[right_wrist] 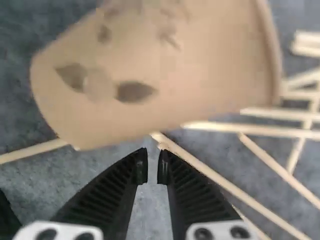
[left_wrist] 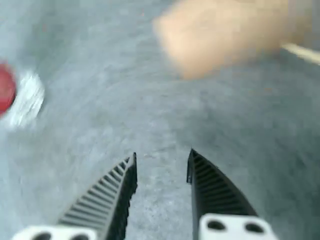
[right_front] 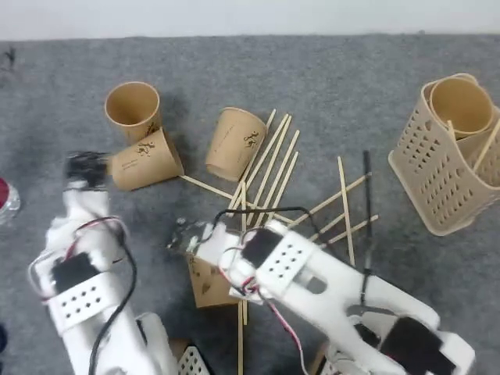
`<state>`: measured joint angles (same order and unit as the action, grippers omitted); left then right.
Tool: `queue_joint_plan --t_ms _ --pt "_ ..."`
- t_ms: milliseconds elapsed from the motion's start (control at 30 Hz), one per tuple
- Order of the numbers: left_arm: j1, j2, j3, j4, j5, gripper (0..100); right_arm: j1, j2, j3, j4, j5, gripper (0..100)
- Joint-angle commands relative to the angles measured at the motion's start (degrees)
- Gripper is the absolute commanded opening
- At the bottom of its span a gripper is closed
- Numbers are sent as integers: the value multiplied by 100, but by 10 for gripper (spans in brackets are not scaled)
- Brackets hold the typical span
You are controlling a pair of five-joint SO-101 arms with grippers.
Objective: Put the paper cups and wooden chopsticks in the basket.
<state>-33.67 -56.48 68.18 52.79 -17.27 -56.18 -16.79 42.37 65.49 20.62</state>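
Your grey desk point(right_front: 328, 70) carried everything. The basket point(right_front: 426, 176) stood upright at the far right, with a stowed cup point(right_front: 461, 101) and a few stowed chopsticks point(right_front: 486, 144) already inside.

Four more cups were out on the desk:
- an upright cup point(right_front: 133, 109) at the far left
- a left tipped cup point(right_front: 146, 160) touching its near side
- a middle tipped cup point(right_front: 234, 142)
- a near cup point(right_front: 207, 285) partly under your right arm

Your left tool point(left_wrist: 162, 154) sat just left of the left tipped cup, fingers apart and empty. Your right tool point(right_wrist: 151, 162) had its fingers almost together, gripping nothing, with a side-lying cup point(right_wrist: 150, 75) just beyond its tips.

Loose chopsticks point(right_front: 269, 168) lay scattered between the cups and the basket. A red-capped thing point(right_front: 4, 199) sat at the left edge.
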Motion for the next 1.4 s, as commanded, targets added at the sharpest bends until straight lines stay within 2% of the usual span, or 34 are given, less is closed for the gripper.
queue_joint_plan --t_ms 0,167,400,467,567,767,1000,1167,1367 --pt "-1336 -141 189 -633 1257 166 -66 171 -299 -189 88 58" --pt "-2629 -176 189 -826 1864 166 -127 268 -299 -462 264 58" --pt "-3429 -176 224 -809 1864 166 -40 286 -510 -1200 413 58" --pt "-3464 -158 277 -800 1864 166 119 286 -563 -1648 299 58" --pt "-3411 -167 409 -835 1864 166 418 233 -571 -1982 -290 58" --pt "-3051 -176 629 -993 1855 166 875 277 -554 -1262 -659 61" --pt "-3015 -176 831 -1284 1855 166 884 277 -580 -1165 -2198 78" --pt "-3015 -176 857 -1292 1855 166 778 488 -571 -1218 -2286 174" --pt "-3015 -176 866 -1292 1855 166 505 1560 -853 -1455 -2505 156"
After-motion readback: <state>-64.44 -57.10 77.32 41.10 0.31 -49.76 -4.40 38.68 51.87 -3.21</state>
